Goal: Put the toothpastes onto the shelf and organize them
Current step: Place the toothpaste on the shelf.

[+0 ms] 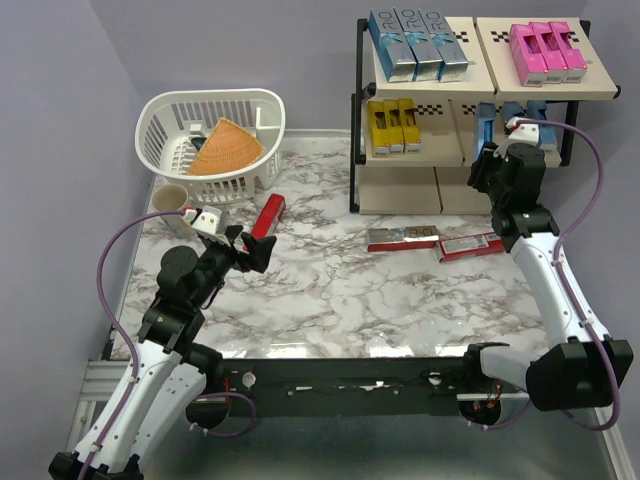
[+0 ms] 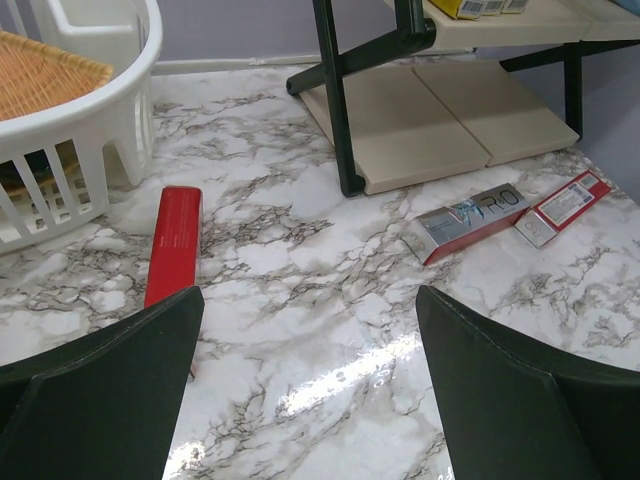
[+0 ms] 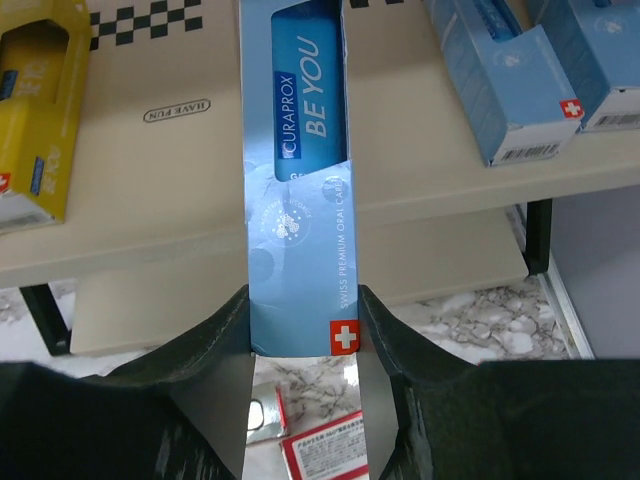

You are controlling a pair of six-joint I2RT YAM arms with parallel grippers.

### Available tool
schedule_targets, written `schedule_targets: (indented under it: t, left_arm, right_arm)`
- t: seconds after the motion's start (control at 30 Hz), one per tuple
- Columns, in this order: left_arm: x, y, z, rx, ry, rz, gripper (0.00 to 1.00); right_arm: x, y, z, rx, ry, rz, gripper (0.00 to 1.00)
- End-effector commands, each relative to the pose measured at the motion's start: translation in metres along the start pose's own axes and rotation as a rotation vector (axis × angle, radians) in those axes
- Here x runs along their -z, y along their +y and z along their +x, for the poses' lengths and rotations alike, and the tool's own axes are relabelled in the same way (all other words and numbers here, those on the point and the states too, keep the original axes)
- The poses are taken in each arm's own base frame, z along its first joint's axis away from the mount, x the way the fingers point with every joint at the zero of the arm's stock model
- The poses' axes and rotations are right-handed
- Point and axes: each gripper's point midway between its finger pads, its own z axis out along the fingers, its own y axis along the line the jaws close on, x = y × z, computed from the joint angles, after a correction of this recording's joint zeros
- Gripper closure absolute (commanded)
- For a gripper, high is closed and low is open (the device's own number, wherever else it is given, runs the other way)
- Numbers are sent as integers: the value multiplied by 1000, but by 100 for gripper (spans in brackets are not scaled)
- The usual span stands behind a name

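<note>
Now right gripper pinches blue carton by its near end; likely light, stiff, crushable. Left gripper gapes empty.

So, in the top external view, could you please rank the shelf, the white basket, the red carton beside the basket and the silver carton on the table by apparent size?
1. shelf
2. white basket
3. silver carton and red carton: similar, red one partly hidden, so unranked.
</note>
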Motion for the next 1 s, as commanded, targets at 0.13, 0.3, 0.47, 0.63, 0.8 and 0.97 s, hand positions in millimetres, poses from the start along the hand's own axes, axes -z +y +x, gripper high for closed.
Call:
schedule_targets:
  t: [0.13,0.3,0.47,0.63,0.8,0.97]
  left_arm:
    - [1,-4,-3,-1,-4,22,1]
    - [1,-2,-2,-5,-3,14,1]
    - [0,-2,-1,-5,2,16,1]
    - [0,-3,-1,-3,3,21,1]
    - [-1,-3,0,-1,6,20,1]
    - [-1,-2,0,-4,3,16,1]
  right_arm:
    - [-40,-15,-39,-14,-169,4,47]
    - [-60,-24,-35,-12,-163,20,45]
    - [-68,-30,-27,11,-149,34,45]
    - [-66,-34,-30,16,-175,32,50]
    - [-71,-37,-39,69,-215,13,58]
    - [-81,-45,-37,98,-216,-8,59]
